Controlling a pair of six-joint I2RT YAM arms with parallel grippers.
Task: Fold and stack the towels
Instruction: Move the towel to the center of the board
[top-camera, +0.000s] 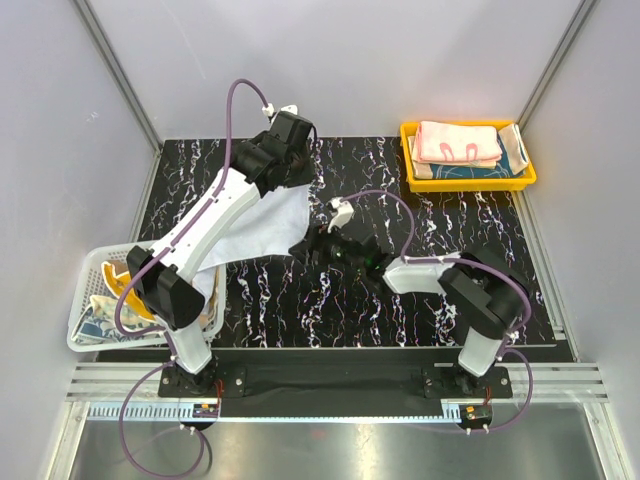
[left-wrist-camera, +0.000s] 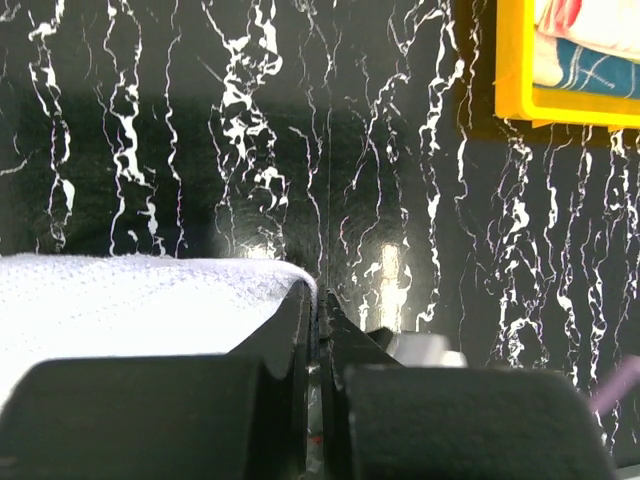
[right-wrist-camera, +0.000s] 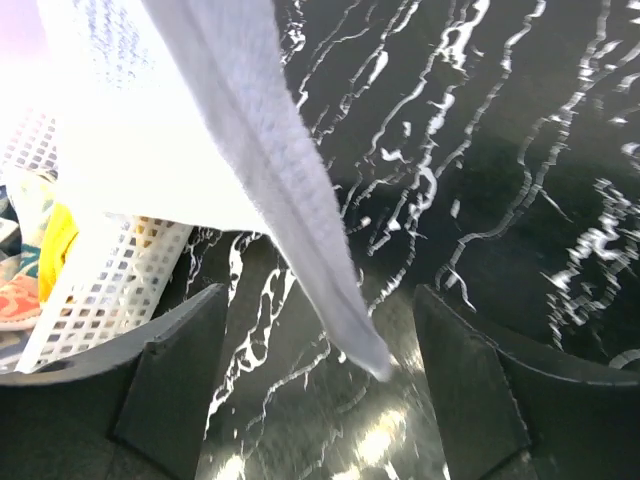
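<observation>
- Over the left middle of the table (top-camera: 420, 310), a white towel (top-camera: 265, 225) hangs in the air, unfolded. Its upper edge is raised toward the far side and its lower part trails toward the near left.
- The left gripper (top-camera: 287, 130) has its jaws pressed together on the towel's upper edge. The left wrist view shows the cloth lying right beside the closed fingers.
- The right gripper (right-wrist-camera: 320, 320) stands with its jaws apart. A loose lower corner of the towel dangles between the fingers, not yet pinched.
- Done, by the look of it: the yellow tray (top-camera: 470, 184) at the far right holds a small stack of folded cloths, with a pink towel (top-camera: 455, 140) on top and a teal-striped towel (top-camera: 470, 171) beneath.
- Left to do: the white towel has no fold in it yet, and the mesh basket (top-camera: 85, 345) at the near left holds more crumpled cloths (top-camera: 110, 300), one yellow and one patterned.
- I judge the job to be short of halfway, with several cloths waiting.
</observation>
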